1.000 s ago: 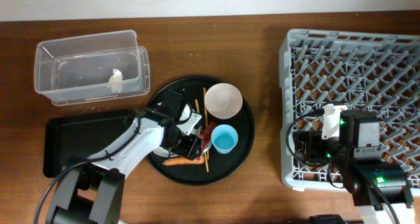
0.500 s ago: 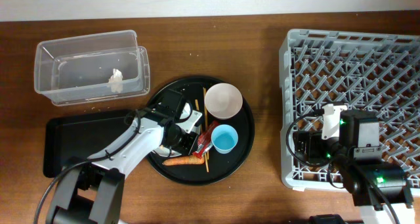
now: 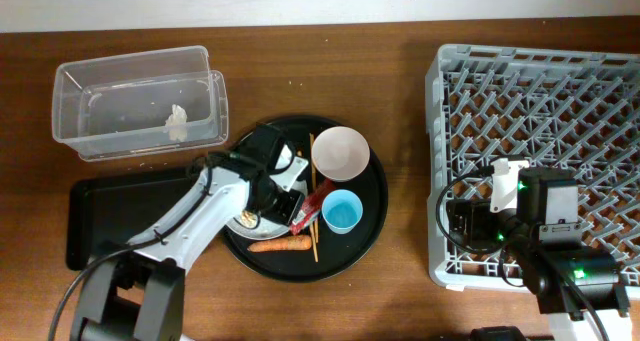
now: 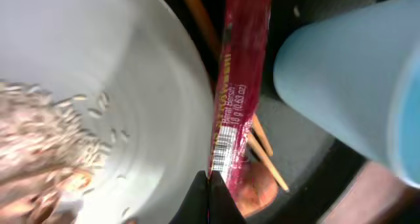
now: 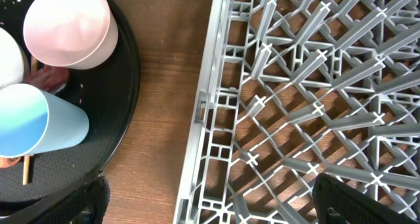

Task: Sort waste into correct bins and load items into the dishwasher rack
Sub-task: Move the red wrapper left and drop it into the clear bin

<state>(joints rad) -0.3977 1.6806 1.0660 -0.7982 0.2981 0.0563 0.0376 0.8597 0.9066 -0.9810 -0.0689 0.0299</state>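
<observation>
My left gripper (image 4: 210, 196) is shut on the lower end of the red wrapper (image 4: 239, 86), which hangs over the round tray between the grey-green plate (image 4: 151, 119) and the blue cup (image 4: 354, 86). Beige food scraps (image 4: 39, 138) lie on the plate. From overhead, the wrapper (image 3: 310, 207) slants beside the left gripper (image 3: 296, 221), with the carrot (image 3: 280, 246), the chopsticks (image 3: 313, 243) and the white bowl (image 3: 340, 153) close by. My right gripper (image 5: 210, 209) stands open over the front left edge of the dishwasher rack (image 5: 315, 86), holding nothing.
A clear tub (image 3: 140, 101) at the back left holds a white tissue (image 3: 177, 122). The shallow black rectangular tray (image 3: 110, 216) lies in front of it, partly under my left arm. All the dishes sit on the large round black tray (image 3: 372, 206).
My left gripper has closed on the red wrapper and drawn it slightly toward the plate. The right arm has not moved.
</observation>
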